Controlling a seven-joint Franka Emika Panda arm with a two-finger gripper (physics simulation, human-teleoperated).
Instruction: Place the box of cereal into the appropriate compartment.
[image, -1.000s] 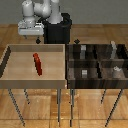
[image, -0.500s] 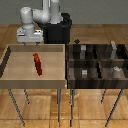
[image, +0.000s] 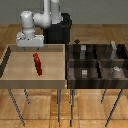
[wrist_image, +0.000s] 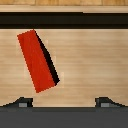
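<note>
We note the tool (image: 28, 46) has moved down and toward the exterior view's front, empty, fingers apart, above one slim red box of cereal (image: 37, 64) in the light wooden tray (image: 10, 75).

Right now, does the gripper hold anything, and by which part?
Nothing is held. The gripper is open above the light tray, and the red box lies apart from it.

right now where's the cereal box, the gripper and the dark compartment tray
box of cereal (image: 37, 64), exterior view, middle of its red face
gripper (image: 29, 47), exterior view, between its fingertips
dark compartment tray (image: 69, 75), exterior view, its near-side wall next to the light tray
</note>
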